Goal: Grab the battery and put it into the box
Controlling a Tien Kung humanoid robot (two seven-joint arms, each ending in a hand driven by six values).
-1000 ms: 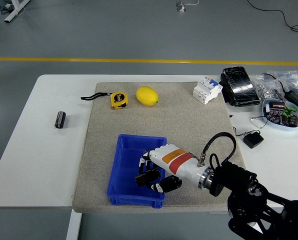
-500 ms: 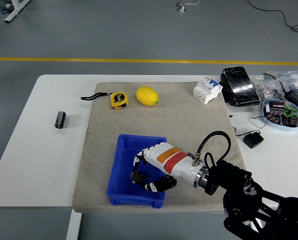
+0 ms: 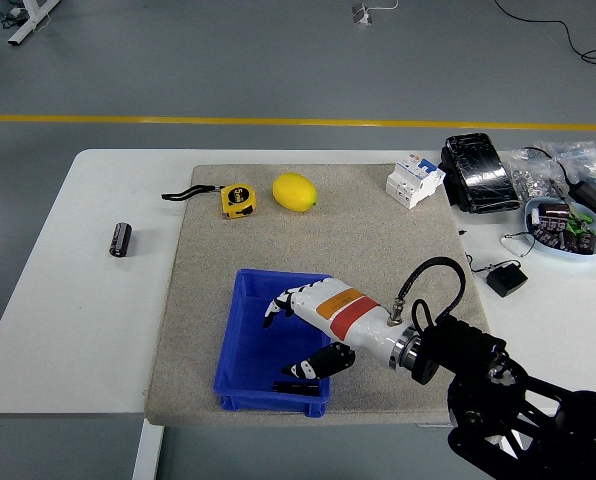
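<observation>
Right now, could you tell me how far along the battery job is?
The battery looks already dropped: a dark cylinder lies at the near wall inside the blue box. The right hand hangs over the box with fingers spread, holding nothing. What is left is pulling the arm clear. A similar dark cylinder sits on the table's left.

Box (image 3: 240, 330) under the hand (image 3: 313, 335): smooth blue plastic. Mat (image 3: 378, 240) beneath: rough, matt cloth. Hand shell: glossy white plastic. Table (image 3: 88, 310): smooth white.

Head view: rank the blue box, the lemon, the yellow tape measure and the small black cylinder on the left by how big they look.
1. blue box
2. lemon
3. yellow tape measure, body slightly smaller than the lemon
4. black cylinder
</observation>
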